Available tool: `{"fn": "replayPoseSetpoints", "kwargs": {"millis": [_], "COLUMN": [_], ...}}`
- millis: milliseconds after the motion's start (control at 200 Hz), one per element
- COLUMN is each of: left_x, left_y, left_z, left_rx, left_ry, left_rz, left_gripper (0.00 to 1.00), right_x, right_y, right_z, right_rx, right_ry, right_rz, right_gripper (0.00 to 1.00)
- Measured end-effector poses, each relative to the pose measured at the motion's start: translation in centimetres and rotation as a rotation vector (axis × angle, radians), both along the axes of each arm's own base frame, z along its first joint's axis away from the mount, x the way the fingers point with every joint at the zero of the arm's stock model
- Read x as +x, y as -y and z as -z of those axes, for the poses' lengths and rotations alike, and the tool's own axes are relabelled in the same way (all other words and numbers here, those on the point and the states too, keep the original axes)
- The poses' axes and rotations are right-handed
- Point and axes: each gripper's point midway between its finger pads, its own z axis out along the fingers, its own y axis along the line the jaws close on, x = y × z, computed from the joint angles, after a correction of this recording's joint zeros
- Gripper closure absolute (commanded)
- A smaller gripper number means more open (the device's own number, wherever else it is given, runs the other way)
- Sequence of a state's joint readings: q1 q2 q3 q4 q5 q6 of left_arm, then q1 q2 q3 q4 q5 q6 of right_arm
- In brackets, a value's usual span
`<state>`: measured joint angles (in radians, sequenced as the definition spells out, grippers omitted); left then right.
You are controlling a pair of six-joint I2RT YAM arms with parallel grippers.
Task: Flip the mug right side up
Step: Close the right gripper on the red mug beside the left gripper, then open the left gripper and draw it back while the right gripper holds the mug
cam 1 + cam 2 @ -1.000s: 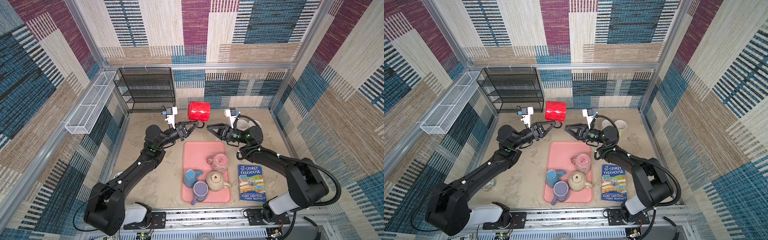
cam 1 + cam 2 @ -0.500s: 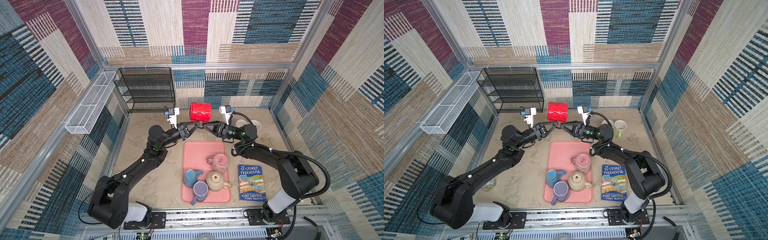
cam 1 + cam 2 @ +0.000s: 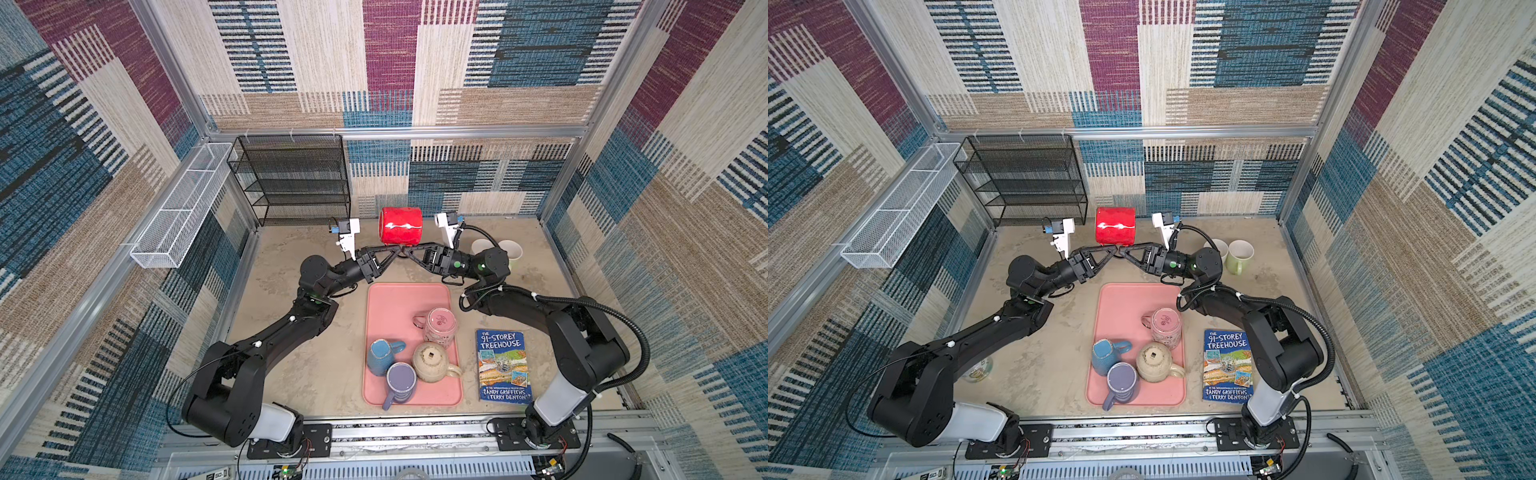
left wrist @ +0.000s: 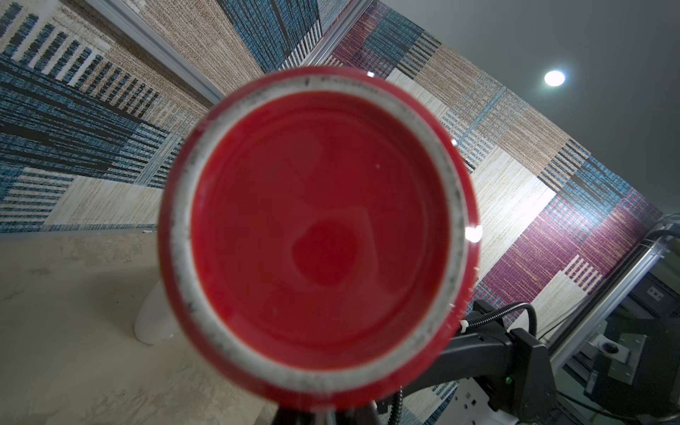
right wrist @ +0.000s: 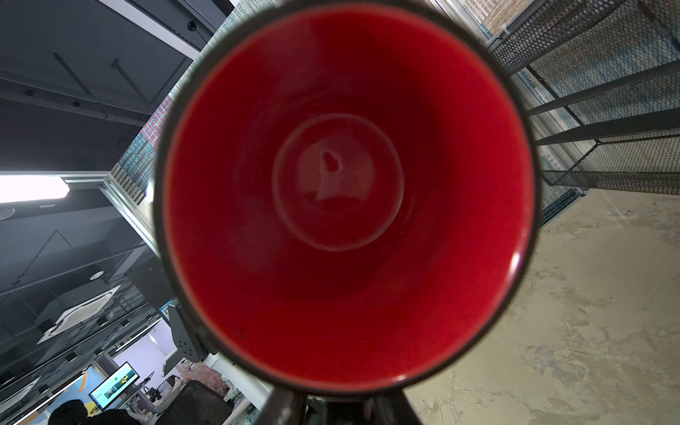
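Pointing its rough, unglazed foot ring at the left arm, the glossy red mug (image 3: 400, 225) was held sideways near the back wall. The left end effector (image 3: 397, 250) was clenched on it from the left; the right end effector (image 3: 406, 251) met it tip to tip — whether it gripped could not be told. A smooth pink tray (image 3: 405, 299) of mugs lay in front, with a black mesh rack (image 3: 299, 178) beside.

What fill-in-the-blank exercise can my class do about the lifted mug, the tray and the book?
1. The mug held in the air on its side is ___ in colour.
2. Its base, with an unglazed ring, fills the ___ wrist view.
3. In both top views the book lies to the ___ of the pink tray.

Missing words: red; left; right
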<state>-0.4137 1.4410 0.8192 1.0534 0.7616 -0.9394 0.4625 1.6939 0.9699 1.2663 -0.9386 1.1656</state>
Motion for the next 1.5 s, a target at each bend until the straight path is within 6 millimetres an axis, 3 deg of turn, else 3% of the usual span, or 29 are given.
{"fn": "replayPoseSetpoints", "kwargs": {"millis": [95,220,451,586,761,1012,1162,1412,1497], "left_x": [0.0,0.0,0.1,0.0,-0.6,-0.6,-0.7,-0.8,-0.6], "left_y": [0.1,0.2,0.3,0.3,0.5,0.1,-0.8,-3.6,-4.7], "left_z": [0.0,0.0,0.2,0.0,0.0,0.7,0.2,-1.4,-1.0], "left_rx": [-0.007,-0.016,-0.011,0.009,0.057,0.125,0.198,0.390,0.466], "left_ry": [0.010,0.017,0.011,0.008,0.030,0.012,0.015,0.075,0.057], "left_rz": [0.002,0.001,0.003,0.007,0.017,-0.004,-0.056,-0.232,-0.298], "left_gripper": [1.00,1.00,1.00,0.74,0.60,0.53,0.52,0.46,0.15], "right_x": [0.1,0.3,0.4,0.1,-0.8,-1.0,-0.8,1.3,2.4], "right_y": [0.0,0.0,0.1,0.3,0.7,1.0,1.7,2.7,3.1], "right_z": [0.0,0.1,0.4,0.3,-0.8,-0.5,-0.7,0.0,0.3], "right_rx": [0.001,0.002,0.002,0.004,0.012,-0.023,-0.061,-0.212,-0.291], "right_ry": [-0.001,-0.001,-0.009,-0.008,0.031,0.030,0.041,-0.002,-0.008], "right_rz": [0.002,0.007,0.014,0.025,0.035,0.066,0.104,0.225,0.291], "right_gripper": [0.83,1.00,1.00,1.00,1.00,1.00,1.00,1.00,1.00]}}
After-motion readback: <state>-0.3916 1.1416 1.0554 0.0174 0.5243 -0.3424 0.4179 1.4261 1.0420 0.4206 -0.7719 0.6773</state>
